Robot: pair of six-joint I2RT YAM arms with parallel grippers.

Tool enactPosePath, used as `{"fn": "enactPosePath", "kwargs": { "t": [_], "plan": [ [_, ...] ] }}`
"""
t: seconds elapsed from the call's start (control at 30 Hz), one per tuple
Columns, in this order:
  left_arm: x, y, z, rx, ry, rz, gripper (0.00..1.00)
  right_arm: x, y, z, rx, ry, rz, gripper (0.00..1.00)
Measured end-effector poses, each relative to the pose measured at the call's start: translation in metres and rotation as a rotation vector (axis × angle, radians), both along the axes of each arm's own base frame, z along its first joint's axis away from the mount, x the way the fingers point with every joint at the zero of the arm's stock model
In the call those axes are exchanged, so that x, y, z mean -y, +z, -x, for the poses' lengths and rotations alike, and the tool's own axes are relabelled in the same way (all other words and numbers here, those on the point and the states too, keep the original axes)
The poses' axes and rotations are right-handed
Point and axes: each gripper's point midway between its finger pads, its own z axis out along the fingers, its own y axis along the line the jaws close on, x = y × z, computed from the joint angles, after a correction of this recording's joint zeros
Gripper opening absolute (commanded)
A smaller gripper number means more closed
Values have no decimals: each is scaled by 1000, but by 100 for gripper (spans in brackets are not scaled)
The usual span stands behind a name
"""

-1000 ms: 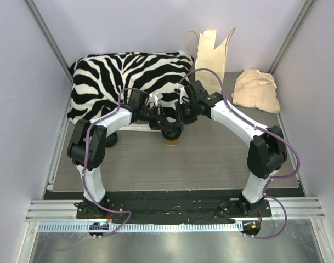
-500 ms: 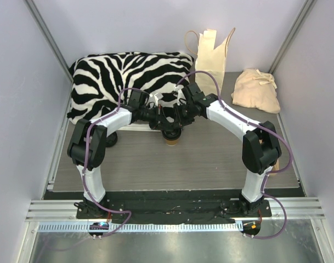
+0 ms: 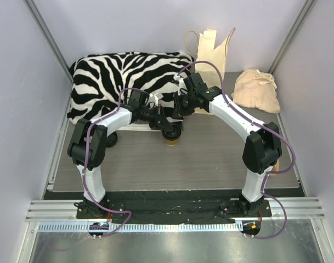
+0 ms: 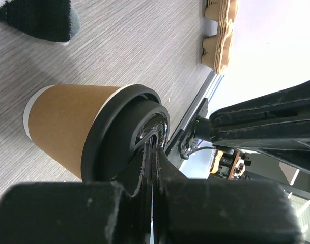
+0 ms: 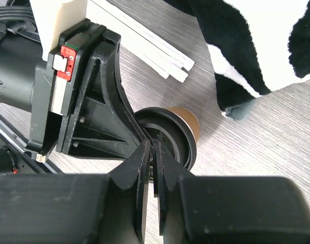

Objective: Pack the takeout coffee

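Your cup [image 3: 171, 141] stands upright on the table [image 3: 210, 159] near its middle, just off the 6 o'clock edge of the zebra cushion [image 3: 123, 76]. A black lid [image 4: 119, 137] sits on the cup's rim, and from the left wrist view it looks seated all the way round, so I judge the capping done.

Your left gripper [image 3: 168, 130] hangs right over the cup. Its 2 fingers are pressed together with nothing between them, and their tips are at the centre of the lid. Your right gripper [image 3: 180, 107] is just beyond, toward 12 o'clock. Its fingers are also closed on nothing.

The packing itself is all left, as far as I can tell: neither gripper holds the cup. The paper bag [image 3: 210, 52] stands at 1 o'clock, well apart from the cup, and a cardboard carrier [image 4: 219, 30] shows at the right edge of the table, partly hidden by the right arm. You will need to spread 1 gripper, take the cup by its side and keep it upright on the way.
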Motion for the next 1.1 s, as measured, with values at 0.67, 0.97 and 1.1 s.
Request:
{"fn": "enactPosePath", "kwargs": {
  "t": [0.67,0.97,1.1],
  "plan": [
    [0,0,1,-1,-16,1,0,2,-42,0,6,40,76,20],
    [1,8,-7,33,-4,-26,14,8,-33,15,-35,60,85,21],
    [-3,27,-10,86,19,-41,23,8,-20,23,-30,70,54,20]
  ]
}}
